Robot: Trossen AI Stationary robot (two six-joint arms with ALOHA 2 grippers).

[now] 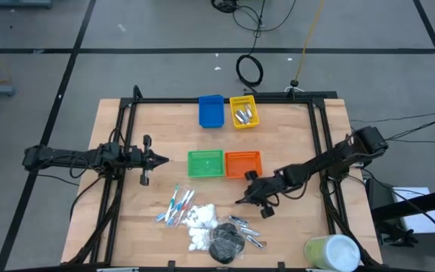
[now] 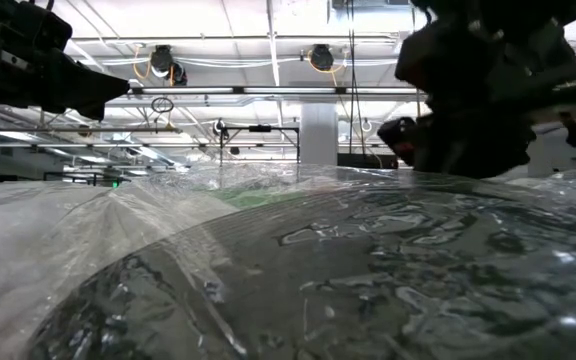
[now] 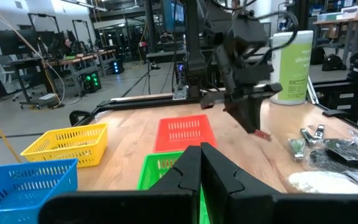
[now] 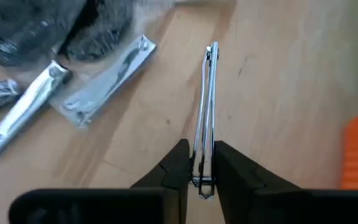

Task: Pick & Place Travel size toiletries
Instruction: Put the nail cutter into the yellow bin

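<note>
The wooden worktop [image 1: 149, 196] carries blue [image 1: 211, 111], yellow [image 1: 244, 112], green [image 1: 205, 163] and orange [image 1: 242, 163] bins, plus a toiletries heap [image 1: 210, 223] and pale cylinder [image 1: 332, 252].

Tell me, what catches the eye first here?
The right claw, over the bare wood between the orange bin and the pile of toiletries, pinches a thin silver nail clipper edge-on. The left claw waits shut beside the green bin. More clippers lie in the yellow bin.

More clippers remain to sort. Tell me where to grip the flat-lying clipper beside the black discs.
Grip the flat-lying clipper across its narrow middle, from above: it lies flat, long and thin. A neighbour clipper crowds one end, so stay mid-body.
</note>
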